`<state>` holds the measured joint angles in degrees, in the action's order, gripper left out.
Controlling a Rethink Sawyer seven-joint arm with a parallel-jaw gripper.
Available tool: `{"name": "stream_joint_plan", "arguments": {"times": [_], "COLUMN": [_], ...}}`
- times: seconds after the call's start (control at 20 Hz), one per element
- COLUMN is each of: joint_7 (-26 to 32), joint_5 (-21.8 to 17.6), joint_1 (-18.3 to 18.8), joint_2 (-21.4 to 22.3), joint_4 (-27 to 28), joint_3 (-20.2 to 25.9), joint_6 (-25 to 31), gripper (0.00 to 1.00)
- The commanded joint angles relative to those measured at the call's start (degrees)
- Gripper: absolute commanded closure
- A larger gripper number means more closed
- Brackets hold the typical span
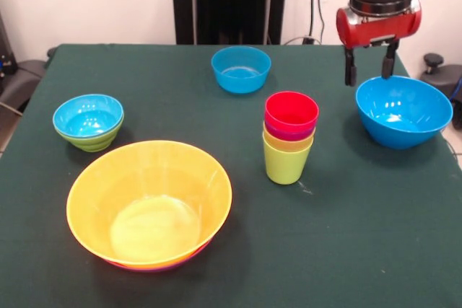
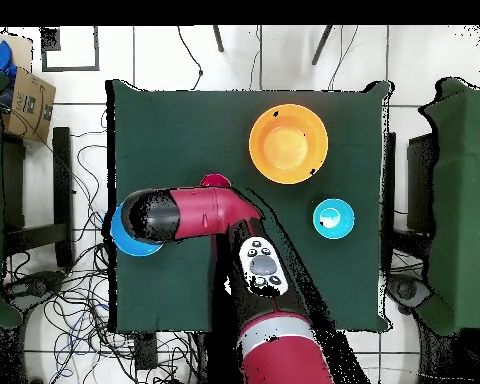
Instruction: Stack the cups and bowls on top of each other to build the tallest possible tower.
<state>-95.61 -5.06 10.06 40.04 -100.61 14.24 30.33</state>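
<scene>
Nearest the front camera we see the large yellow-orange bowl (image 1: 149,203) resting in a purple bowl whose rim just peeks beneath. Behind it stand the tower (image 1: 289,137), red cup topmost, and a small blue bowl nested in the green bowl (image 1: 88,122). Overhead, the arm (image 2: 199,213) hides most of the tower. Farther back, our gripper (image 1: 370,68) hangs open above the large blue bowl (image 1: 403,111).
</scene>
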Motion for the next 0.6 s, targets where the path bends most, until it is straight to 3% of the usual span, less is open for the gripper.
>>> {"name": "stream_joint_plan", "arguments": {"times": [0.05, 0.35, 0.6], "joint_7": [-14.4, -17.1, -18.1], "joint_5": [1.7, 2.8, 2.9], "joint_1": [-3.7, -6.3, -6.4], "joint_2": [-6.8, -8.0, -8.4], "joint_4": [1.9, 4.8, 6.5], "joint_3": [-2.8, -6.2, -7.1], "joint_6": [-5.7, -5.3, -4.4], "gripper": [0.00, 0.00, 0.00]}}
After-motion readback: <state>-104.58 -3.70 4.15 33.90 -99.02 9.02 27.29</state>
